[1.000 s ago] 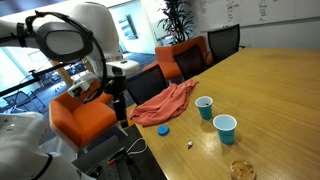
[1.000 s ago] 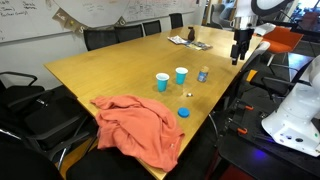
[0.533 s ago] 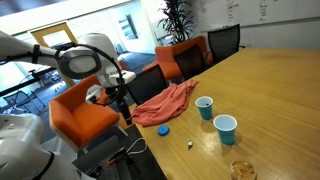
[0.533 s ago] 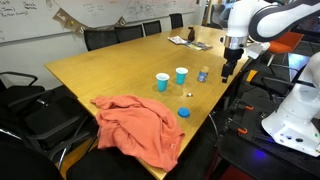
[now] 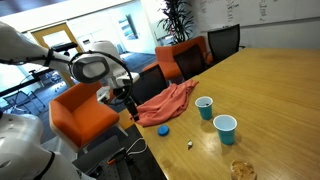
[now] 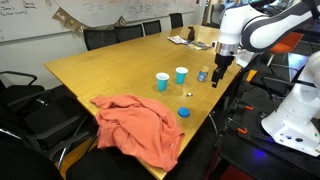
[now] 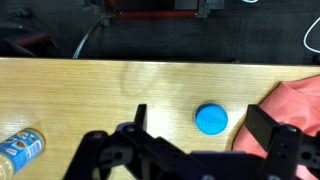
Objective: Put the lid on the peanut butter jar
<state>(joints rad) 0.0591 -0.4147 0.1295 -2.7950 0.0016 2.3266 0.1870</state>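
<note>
The lid (image 7: 211, 119) is a small flat blue cap on the wooden table, near the table's edge and next to a salmon cloth; it shows in both exterior views (image 5: 162, 128) (image 6: 183, 112). The peanut butter jar (image 6: 203, 75) stands uncapped a short way off; it also shows in an exterior view (image 5: 241, 170) and at the lower left of the wrist view (image 7: 20, 150). My gripper (image 7: 203, 122) is open and empty, above the table edge, with the lid between its fingers in the wrist view. It shows in both exterior views (image 5: 131, 108) (image 6: 215, 79).
A salmon cloth (image 5: 165, 103) (image 6: 135, 125) (image 7: 296, 105) lies beside the lid. Two teal-blue cups (image 5: 204, 107) (image 5: 225, 128) stand further in on the table. A tiny white object (image 5: 190, 143) lies near the lid. Office chairs (image 5: 82, 115) ring the table.
The arm has swung from outside the table edge in toward the lid and come lower. The gripper stays open. Lid, jar and cups have not moved.
</note>
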